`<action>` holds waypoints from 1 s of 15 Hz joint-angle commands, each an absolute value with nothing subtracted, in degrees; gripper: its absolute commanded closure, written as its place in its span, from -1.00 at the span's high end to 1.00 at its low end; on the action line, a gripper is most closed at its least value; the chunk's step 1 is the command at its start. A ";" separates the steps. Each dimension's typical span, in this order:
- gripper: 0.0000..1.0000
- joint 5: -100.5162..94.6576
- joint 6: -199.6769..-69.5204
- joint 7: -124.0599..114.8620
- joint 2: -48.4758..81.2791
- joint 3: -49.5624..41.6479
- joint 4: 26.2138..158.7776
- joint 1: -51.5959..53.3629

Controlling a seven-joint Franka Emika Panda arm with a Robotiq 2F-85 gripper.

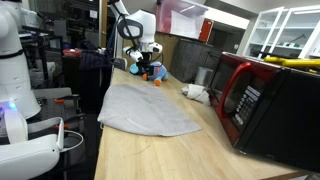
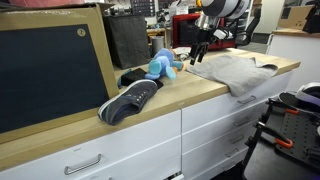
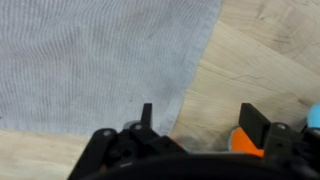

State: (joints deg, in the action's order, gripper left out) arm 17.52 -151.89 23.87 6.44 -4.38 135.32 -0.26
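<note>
My gripper (image 3: 196, 115) is open and empty, hovering above the wooden counter at the edge of a grey cloth (image 3: 95, 60). The cloth lies spread flat on the counter in both exterior views (image 1: 150, 108) (image 2: 235, 68). A blue plush toy with orange parts (image 2: 162, 66) lies just beside the gripper (image 2: 200, 50); its orange part shows under the right finger in the wrist view (image 3: 243, 143). In an exterior view the gripper (image 1: 143, 58) hangs over the toy (image 1: 153, 71) at the cloth's far end.
A dark shoe (image 2: 130, 100) lies on the counter near a large black board (image 2: 50, 70). A red and black microwave (image 1: 262, 100) stands on the counter beside the cloth, with a white crumpled object (image 1: 196, 92) and a metal pot (image 1: 206, 76) behind it.
</note>
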 commanded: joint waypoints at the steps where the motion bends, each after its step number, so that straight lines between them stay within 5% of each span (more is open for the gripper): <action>1: 0.17 8.93 -150.15 15.94 9.89 -4.78 130.39 -2.51; 9: -0.98 -0.48 -148.25 13.53 11.69 -4.46 129.80 -4.82; 15: -1.00 0.11 -150.42 13.74 14.20 -3.40 131.60 -4.90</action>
State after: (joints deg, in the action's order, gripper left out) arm 0.45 -149.44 13.51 13.23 -4.36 131.28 -4.24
